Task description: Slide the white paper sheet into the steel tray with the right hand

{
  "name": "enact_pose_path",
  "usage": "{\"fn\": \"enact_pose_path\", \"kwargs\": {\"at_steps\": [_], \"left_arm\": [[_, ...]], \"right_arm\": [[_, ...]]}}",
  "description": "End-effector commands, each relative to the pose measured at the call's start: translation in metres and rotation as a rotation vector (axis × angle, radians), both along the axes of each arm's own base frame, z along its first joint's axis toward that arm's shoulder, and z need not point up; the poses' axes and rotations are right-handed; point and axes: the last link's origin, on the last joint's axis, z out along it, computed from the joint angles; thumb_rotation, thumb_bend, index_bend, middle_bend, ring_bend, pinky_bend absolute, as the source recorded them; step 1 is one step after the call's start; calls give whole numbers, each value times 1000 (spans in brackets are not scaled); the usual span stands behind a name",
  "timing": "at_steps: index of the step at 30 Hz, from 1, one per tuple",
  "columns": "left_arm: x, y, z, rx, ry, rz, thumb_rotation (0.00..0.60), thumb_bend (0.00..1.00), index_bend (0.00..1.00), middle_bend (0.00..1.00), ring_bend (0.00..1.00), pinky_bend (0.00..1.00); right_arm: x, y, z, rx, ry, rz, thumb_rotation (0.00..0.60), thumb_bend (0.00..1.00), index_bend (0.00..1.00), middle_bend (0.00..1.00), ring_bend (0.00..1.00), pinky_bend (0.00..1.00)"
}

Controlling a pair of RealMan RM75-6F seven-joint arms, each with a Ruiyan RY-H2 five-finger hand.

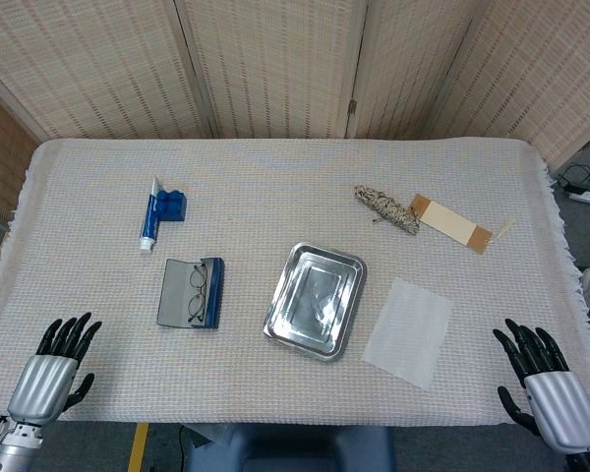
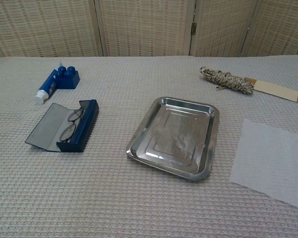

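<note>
Plainly, the right hand (image 1: pixel 546 379), fingers spread and empty, is clear of the thin white paper sheet (image 1: pixel 409 330), which lies apart from the raised rim of the steel tray (image 1: pixel 281 295).

open glasses case (image 1: pixel 192 292) beyond the left hand (image 1: pixel 51 372), blue block (image 1: pixel 170 206) and tube (image 1: pixel 151 226) farther, rope bundle (image 1: pixel 385 208), wooden strip (image 1: pixel 451 223) beyond the right hand (image 1: pixel 548 383)

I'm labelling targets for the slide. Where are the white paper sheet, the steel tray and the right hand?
white paper sheet (image 1: pixel 409 331): head view, centre of the sheet.
steel tray (image 2: pixel 209 147): chest view, right rim.
right hand (image 1: pixel 543 375): head view, back of the hand.
</note>
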Motion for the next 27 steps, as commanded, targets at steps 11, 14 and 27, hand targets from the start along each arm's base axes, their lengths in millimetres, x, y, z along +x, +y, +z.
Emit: {"fn": "enact_pose_path", "kwargs": {"at_steps": [11, 14, 27], "left_arm": [[3, 4, 0, -6, -38, -19, 600, 439, 0, 0, 0, 0], [1, 6, 1, -8, -47, -13, 600, 439, 0, 0, 0, 0], [-13, 22, 3, 33, -24, 37, 600, 439, 0, 0, 0, 0]], "right_arm": [[-11, -10, -21, 123, 105, 69, 600, 459, 0, 0, 0, 0], [-17, -22, -26, 136, 154, 139, 600, 458, 1, 0, 0, 0], [-73, -75, -48, 158, 237, 262, 600, 459, 267, 0, 0, 0]]}}
